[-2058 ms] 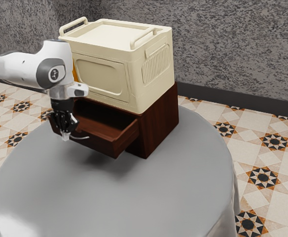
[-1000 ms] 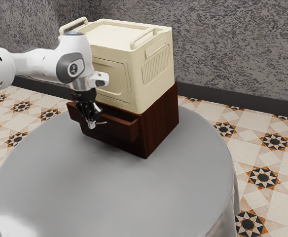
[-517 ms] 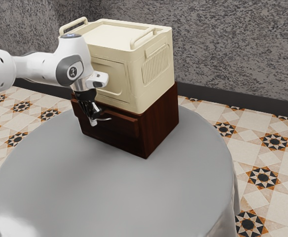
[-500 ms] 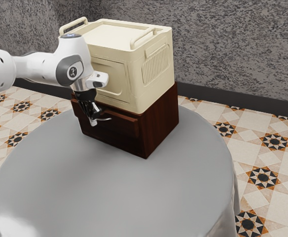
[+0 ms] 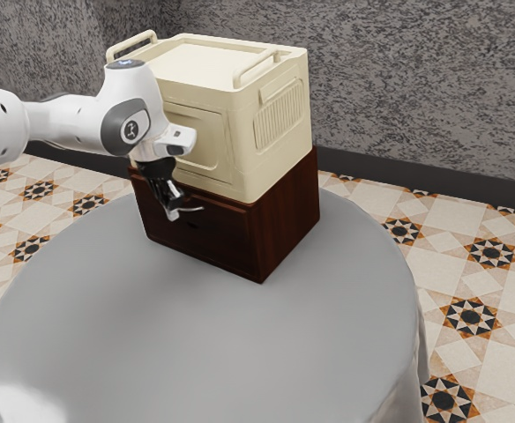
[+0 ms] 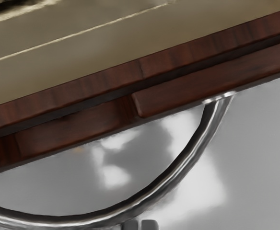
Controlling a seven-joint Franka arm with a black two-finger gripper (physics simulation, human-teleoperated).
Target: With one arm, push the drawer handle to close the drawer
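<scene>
At front of the brown cabinet (image 5: 286,220), the gripper (image 5: 172,214), fingers brought together and holding nothing, is just beside the curved handle (image 6: 208,132) of the drawer (image 5: 218,235), which sits almost flush inside.

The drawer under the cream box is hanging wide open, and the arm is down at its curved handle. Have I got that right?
Not wide open: the exterior view shows the drawer in, its front about flush with the cabinet. It is under the cream box, and the arm is down at its curved handle.
</scene>
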